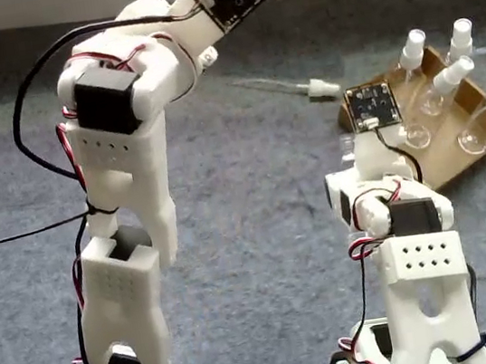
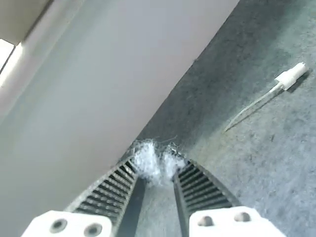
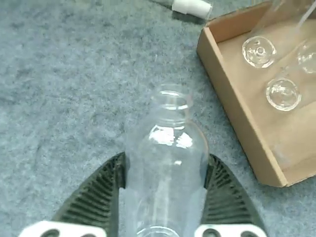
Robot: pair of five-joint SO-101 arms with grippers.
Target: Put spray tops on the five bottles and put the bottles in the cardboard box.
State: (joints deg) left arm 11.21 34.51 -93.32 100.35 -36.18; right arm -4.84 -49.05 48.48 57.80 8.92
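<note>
Right hand [image 3: 165,160] up close, clamped on either side of a clear bottle [image 3: 168,143], neck bare and open, low over the grey bench [image 3: 64,74]. Just beside it sits the cardboard box [image 3: 232,106], and four bottles [image 1: 452,74] stand upright in there, white tops fitted. Past the box's far corner, a loose spray top [image 1: 319,88] lies on the bench, its thin tube stretched out. Over to the left hand [image 2: 158,165]: lifted high, jaws a narrow gap apart, gripping nothing, a tuft of white fluff [image 2: 153,158] at its tips.
</note>
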